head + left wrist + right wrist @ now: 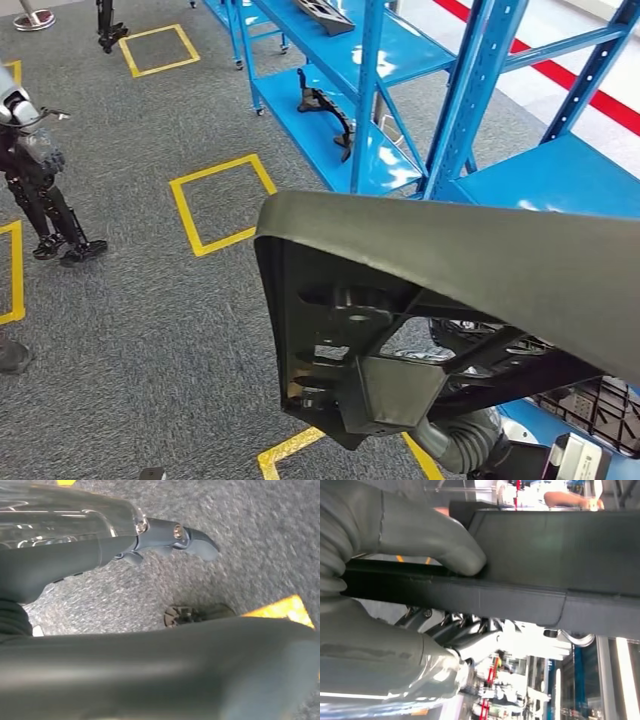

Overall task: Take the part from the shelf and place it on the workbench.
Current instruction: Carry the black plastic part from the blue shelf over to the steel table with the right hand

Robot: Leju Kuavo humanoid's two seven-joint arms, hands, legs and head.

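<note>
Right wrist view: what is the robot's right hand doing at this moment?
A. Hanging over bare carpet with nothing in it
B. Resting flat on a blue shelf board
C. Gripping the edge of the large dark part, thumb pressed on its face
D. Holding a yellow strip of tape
C: the right hand clamps the dark part, its thick grey thumb on one face and the fingers underneath; the head view shows the same part carried in front of the blue shelf.

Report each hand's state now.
Left hand: cannot tell.
Right hand: holding the large dark grey plastic part.
</note>
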